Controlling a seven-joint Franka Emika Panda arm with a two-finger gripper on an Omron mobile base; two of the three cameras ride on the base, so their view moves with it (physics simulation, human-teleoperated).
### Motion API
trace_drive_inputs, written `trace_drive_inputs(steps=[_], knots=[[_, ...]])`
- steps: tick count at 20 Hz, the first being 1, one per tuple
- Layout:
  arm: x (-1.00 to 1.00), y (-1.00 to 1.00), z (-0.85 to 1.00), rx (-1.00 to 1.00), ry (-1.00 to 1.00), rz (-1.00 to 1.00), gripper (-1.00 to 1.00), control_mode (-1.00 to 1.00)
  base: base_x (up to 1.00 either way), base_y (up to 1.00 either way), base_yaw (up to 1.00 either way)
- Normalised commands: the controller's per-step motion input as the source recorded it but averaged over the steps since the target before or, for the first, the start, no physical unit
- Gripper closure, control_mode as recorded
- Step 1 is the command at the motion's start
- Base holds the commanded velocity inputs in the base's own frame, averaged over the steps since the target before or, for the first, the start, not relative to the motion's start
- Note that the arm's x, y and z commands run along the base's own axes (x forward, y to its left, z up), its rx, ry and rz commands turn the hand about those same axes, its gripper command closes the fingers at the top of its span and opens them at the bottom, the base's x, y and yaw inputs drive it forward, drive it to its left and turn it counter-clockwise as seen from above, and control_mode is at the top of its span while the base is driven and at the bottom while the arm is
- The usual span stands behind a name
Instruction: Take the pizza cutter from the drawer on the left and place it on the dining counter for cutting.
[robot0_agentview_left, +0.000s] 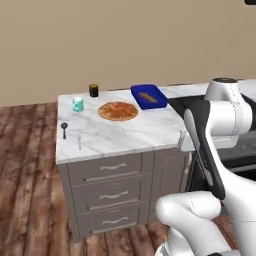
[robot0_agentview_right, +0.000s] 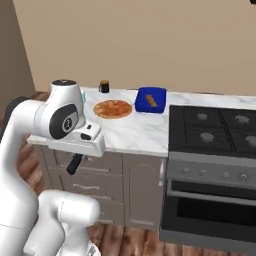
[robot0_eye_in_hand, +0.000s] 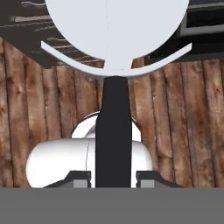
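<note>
The dining counter's front sits up around 12 o'clock, and the hand (robot0_eye_in_hand: 113, 177) pinches the pizza cutter (robot0_eye_in_hand: 114, 87) by its black handle, wheel pointing straight out along the fingers over the wood floor (robot0_eye_in_hand: 192, 127).

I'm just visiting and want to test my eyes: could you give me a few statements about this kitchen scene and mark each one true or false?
1. The gripper holds the pizza cutter by its black handle. True.
2. The pizza lies on the wooden floor. False: it lies on the dining counter.
3. A blue tray sits on the counter beside the pizza. True.
4. The counter's top drawer is pulled out. False: all the drawer fronts look shut.
5. The oven door is wide open. False: the oven looks closed.
</note>
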Motion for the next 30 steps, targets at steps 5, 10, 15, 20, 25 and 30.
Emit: trace_drive_inputs(steps=[5,10,15,20,25,30], knots=[[0.0,0.0,0.0,0.0,0.0,0.0,1.0,1.0,0.43,0.97,-0.2],[0.0,0.0,0.0,0.0,0.0,0.0,1.0,1.0,0.28,0.36,-0.01],[0.0,0.0,0.0,0.0,0.0,0.0,1.0,1.0,0.52,0.0,0.09],[0.0,0.0,0.0,0.0,0.0,0.0,1.0,1.0,0.56,0.17,0.37],[0.0,0.0,0.0,0.0,0.0,0.0,1.0,1.0,0.62,0.07,0.16],[0.0,0.0,0.0,0.0,0.0,0.0,1.0,1.0,0.57,0.0,-0.18]])
